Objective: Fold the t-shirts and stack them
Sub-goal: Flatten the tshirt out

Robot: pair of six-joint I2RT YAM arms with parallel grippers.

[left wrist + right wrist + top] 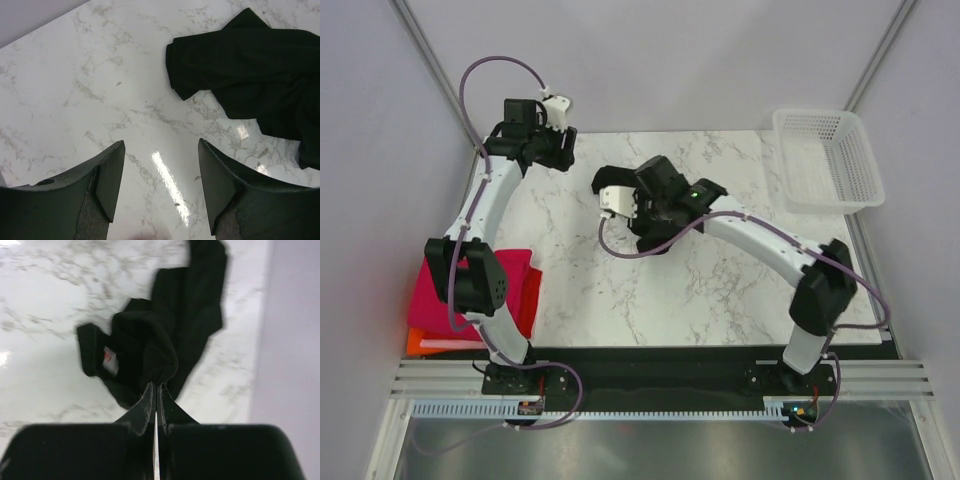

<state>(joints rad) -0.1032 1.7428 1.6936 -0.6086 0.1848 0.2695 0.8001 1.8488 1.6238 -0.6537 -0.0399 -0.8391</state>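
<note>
**Right end effector (155, 392) pinched black t-shirt (165, 325)**

The right end effector was pressed together on a fold of the black t-shirt lying crumpled on the tabletop (40, 300), likely to lift it. Beside that shirt, the left end effector (161, 185) hung spread, probably awaiting another edge.

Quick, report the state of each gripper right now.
Left gripper: open, fingers apart, holding nothing.
Right gripper: shut, fingers pinching a fold of the crumpled black cloth t-shirt.

table (700, 300): glossy white marble | walls (650, 60): pale grey panels | light: glare (169, 182) on table
</note>
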